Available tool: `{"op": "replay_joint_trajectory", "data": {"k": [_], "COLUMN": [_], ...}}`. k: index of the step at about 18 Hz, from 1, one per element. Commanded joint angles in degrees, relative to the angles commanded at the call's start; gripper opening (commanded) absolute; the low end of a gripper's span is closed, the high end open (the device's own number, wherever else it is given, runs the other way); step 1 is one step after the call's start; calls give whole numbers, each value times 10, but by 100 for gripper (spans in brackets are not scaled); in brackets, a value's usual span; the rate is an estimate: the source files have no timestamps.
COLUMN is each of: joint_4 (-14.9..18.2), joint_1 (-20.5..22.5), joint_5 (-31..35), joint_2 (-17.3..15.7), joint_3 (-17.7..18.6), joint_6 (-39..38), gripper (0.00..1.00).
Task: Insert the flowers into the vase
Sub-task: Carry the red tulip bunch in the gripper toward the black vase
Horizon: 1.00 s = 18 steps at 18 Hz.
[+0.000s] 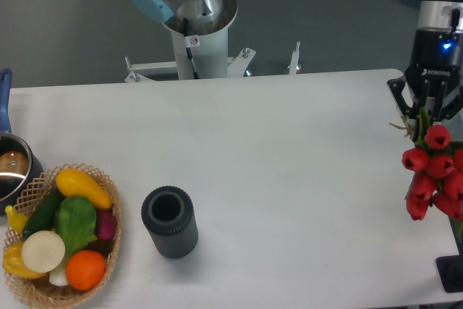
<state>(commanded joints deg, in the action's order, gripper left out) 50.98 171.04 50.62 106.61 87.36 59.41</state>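
Observation:
The vase (170, 221) is a short dark grey ribbed cylinder standing upright on the white table (275, 150), left of centre near the front, its round mouth empty. The flowers (434, 171), a bunch of red tulip buds, hang at the far right edge of the view, partly cut off. My gripper (425, 117) is above the buds at the right, shut on the green stems, holding the bunch with the buds pointing down toward the front. The bunch is far to the right of the vase.
A wicker basket (108, 251) of toy vegetables sits at the front left, just left of the vase. A steel pot with a blue handle (11, 171) is at the left edge. The arm's base column (199, 34) stands behind the table. A black object (452, 273) is at the front right corner.

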Motion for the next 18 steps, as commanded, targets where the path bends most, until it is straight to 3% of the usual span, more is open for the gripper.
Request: {"op": "replay_joint_trajectory", "data": {"k": [9,15,18], "joint_4": [0,-7,-31], "joint_1": [-10,-72,-110], "joint_5": [-1,-7,-59], "joint_2": [1,5,9], "joint_3": [9,11,11], "joint_6": [-1,1,-2], "gripper": [10,10,10]}}
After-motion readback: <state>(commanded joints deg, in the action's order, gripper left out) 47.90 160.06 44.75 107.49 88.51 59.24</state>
